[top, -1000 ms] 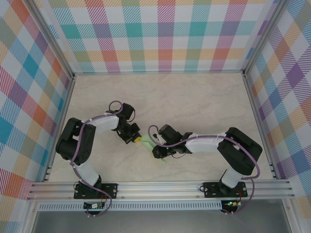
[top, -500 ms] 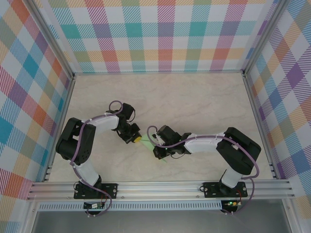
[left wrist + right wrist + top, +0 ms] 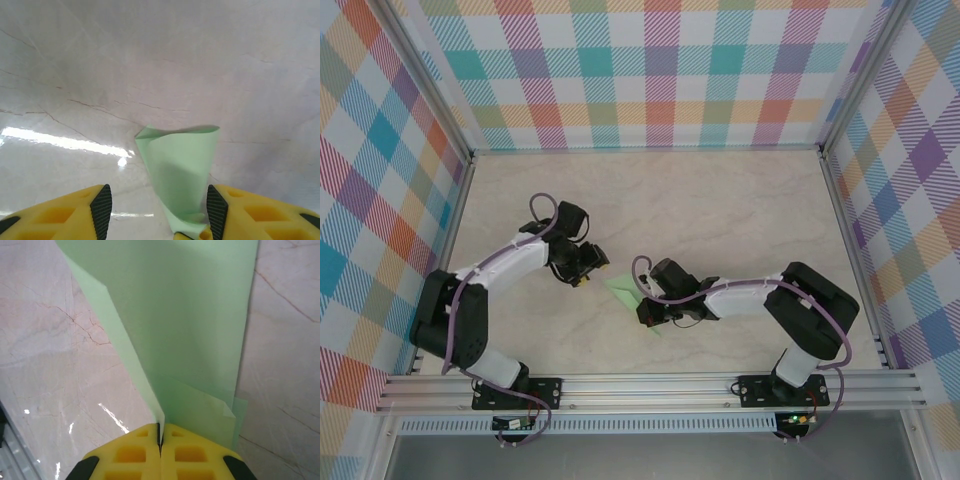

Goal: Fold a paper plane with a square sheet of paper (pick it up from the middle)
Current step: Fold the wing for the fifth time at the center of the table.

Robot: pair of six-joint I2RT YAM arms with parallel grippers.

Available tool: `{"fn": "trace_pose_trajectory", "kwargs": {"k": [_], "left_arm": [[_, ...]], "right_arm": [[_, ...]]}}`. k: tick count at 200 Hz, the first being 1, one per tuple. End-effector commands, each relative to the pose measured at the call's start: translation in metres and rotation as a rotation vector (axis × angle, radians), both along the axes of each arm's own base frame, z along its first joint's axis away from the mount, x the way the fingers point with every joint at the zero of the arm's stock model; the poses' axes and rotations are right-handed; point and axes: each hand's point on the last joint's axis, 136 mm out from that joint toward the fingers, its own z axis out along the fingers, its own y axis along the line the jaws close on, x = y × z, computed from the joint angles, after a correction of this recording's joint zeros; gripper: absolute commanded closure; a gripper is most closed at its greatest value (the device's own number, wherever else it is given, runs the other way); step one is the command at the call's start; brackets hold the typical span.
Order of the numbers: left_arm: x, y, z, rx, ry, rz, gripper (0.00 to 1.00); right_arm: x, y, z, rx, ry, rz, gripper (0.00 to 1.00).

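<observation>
Since your right gripper [image 3: 161, 439] was clenched on one edge of the sheet of paper [image 3: 623, 291], the sound course was to keep that pinch firm and low. The left gripper [image 3: 159, 204] stood open and empty at the paper's 10 o'clock and should press along the crease, not across it. The paper sat just 7 o'clock of the table's [image 3: 720, 200] centre, between both grippers. It was pale green, partly folded in layers, with its free end standing up curled.
</observation>
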Motion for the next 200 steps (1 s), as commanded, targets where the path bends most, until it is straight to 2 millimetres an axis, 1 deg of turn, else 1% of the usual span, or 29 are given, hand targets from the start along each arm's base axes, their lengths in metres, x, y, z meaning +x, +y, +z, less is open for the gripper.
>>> {"fn": "trace_pose_trajectory", "kwargs": {"k": [1,43,67,90,131,162,186,189,200], "left_arm": [[-0.008,0.016,0.001,0.039,-0.016,0.003,0.45],[-0.014,0.002,0.000,-0.060,-0.063,-0.051,0.50],[-0.016,-0.004,0.001,-0.105,-0.097,-0.076,0.52],[-0.020,-0.008,0.001,-0.132,-0.122,-0.094,0.52],[-0.027,-0.012,-0.001,-0.170,-0.151,-0.108,0.51],[-0.030,-0.017,0.005,-0.200,-0.195,-0.137,0.51],[-0.036,-0.023,0.005,-0.218,-0.208,-0.160,0.51],[-0.031,-0.026,0.009,-0.232,-0.236,-0.165,0.51],[-0.032,-0.031,0.009,-0.246,-0.242,-0.167,0.51]], "right_arm": [[0.001,0.009,0.012,0.112,0.059,-0.018,0.98],[0.005,0.012,0.016,0.183,0.153,-0.039,0.99],[0.006,0.011,0.010,0.162,0.185,-0.050,0.99],[0.007,0.010,0.003,0.147,0.212,-0.072,0.99],[0.009,0.012,0.001,0.190,0.255,-0.108,0.99],[0.011,0.011,0.005,0.217,0.272,-0.120,0.99],[0.013,0.010,0.006,0.223,0.294,-0.133,0.99],[0.014,0.010,0.006,0.227,0.298,-0.138,0.99],[0.014,0.010,0.006,0.233,0.311,-0.151,0.99]]}}
